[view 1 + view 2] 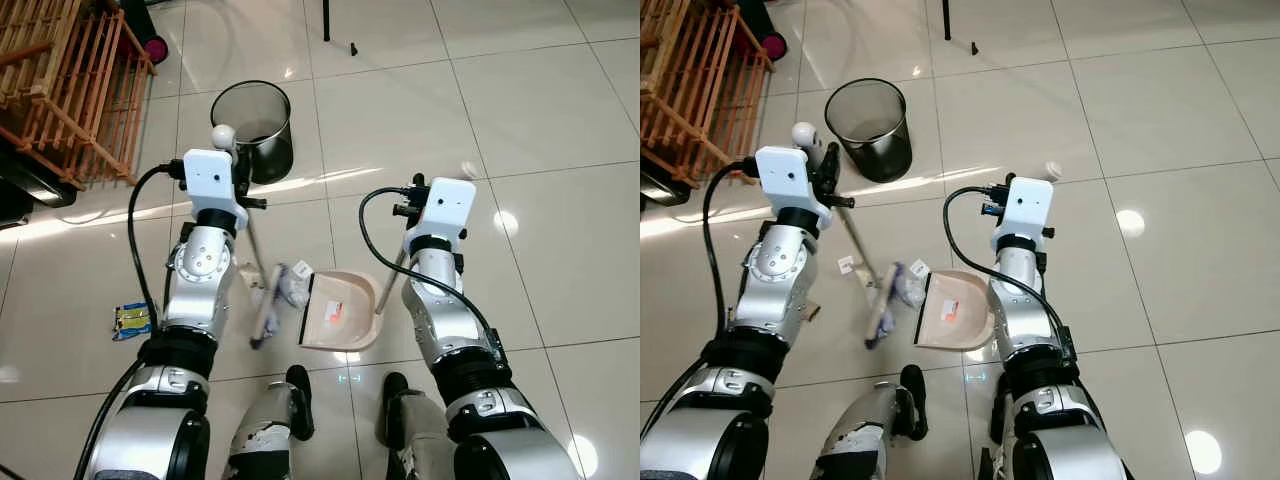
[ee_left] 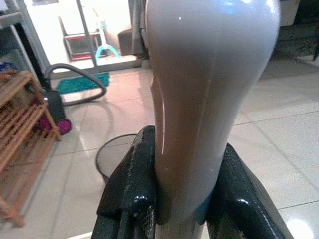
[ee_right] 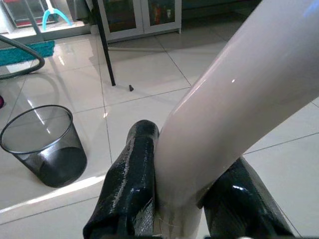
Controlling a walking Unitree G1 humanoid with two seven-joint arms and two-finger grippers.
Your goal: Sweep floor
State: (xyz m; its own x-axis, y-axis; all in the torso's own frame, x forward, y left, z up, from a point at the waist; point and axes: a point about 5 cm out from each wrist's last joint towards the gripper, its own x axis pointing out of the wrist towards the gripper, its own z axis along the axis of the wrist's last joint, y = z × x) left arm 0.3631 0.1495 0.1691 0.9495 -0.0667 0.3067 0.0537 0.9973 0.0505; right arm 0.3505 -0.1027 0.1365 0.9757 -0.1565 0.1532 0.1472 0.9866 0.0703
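Both silver arms reach forward and down from the shoulders, elbows bent, white wrist blocks level with each other and well apart. The left tool has its two black fingers clamped against a pale handle. The right tool likewise presses its fingers on either side of a slanting pale handle.

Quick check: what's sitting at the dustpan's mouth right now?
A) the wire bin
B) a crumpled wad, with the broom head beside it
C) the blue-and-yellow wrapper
B: the wad lies at the dustpan mouth, broom head just left of it.
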